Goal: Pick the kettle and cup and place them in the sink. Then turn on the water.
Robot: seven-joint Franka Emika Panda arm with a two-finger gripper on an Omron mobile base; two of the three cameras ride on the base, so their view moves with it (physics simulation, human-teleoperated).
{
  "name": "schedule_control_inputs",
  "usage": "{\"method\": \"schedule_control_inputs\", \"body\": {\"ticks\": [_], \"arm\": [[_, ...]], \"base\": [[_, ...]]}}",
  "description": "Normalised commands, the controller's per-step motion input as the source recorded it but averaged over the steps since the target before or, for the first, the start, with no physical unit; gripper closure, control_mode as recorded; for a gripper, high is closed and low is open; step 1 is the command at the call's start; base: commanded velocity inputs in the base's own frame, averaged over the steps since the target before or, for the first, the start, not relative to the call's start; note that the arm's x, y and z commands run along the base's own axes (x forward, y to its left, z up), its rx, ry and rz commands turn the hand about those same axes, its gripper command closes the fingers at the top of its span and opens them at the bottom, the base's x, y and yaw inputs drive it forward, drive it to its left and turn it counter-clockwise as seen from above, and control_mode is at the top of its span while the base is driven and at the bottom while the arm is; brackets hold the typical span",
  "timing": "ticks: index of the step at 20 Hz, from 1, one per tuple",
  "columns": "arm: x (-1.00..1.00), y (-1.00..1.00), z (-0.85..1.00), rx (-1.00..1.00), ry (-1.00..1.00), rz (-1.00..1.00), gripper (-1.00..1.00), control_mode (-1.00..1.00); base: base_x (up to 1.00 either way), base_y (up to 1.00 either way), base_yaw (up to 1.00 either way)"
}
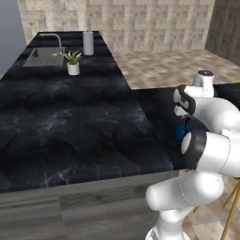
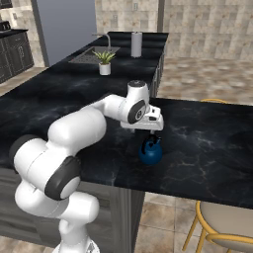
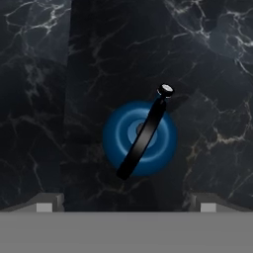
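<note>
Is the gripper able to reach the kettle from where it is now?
Probably yes. The open gripper hangs right above the kettle, and nothing stands between them on the counter; its handle lies slanted across the gap between the fingers.

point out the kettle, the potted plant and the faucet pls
kettle (image 3: 129,148): hand view, on the blue body beside the black handle.
potted plant (image 1: 73,69): left base view, on the white pot.
faucet (image 1: 53,35): left base view, on the curved top of the spout.

base views flank arm, hand view overhead kettle (image 3: 140,139)
</note>
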Motion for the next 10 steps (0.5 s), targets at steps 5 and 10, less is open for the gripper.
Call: {"method": "schedule_control_inputs", "body": {"ticks": [5, 10], "arm": [[0.19, -0.03, -0.1, 0.0, 0.0, 0.0, -1.0, -1.0], [0.07, -0.14, -0.17, 0.0, 0.0, 0.0, -1.0, -1.0]], "base": [[0.0, 0.0, 0.0], [0.0, 0.0, 0.0]]}}
